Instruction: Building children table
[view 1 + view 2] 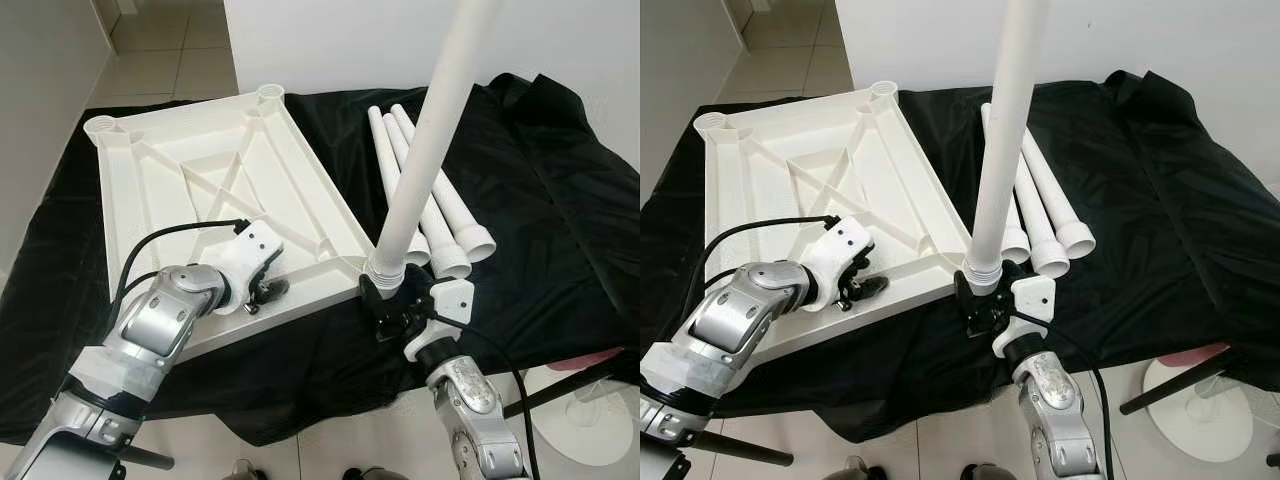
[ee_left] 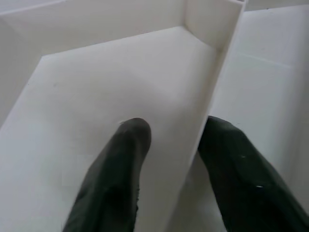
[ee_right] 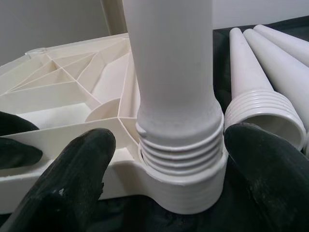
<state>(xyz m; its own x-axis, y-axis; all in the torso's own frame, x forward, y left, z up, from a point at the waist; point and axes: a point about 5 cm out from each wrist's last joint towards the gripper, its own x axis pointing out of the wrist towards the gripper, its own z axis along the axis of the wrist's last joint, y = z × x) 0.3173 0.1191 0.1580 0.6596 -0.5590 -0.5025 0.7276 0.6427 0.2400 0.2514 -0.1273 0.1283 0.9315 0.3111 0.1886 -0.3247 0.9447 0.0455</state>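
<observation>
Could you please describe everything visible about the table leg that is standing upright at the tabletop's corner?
The upright leg is a long white tube of smooth, plastic-looking material, widening toward a ribbed threaded end. That end sits in the near-right corner socket of the upside-down white tabletop, some threads still exposed. It stands almost vertical, its top out of frame. The right claw brackets its base, fingers apart on either side; actual contact is unclear. Three spare legs lie beside it.

A black cloth (image 1: 560,200) covers the work surface, draping over its near edge. Behind the cloth rises a plain white wall (image 1: 330,40); beside that wall, pale floor tiles (image 1: 170,55) recede.
</observation>
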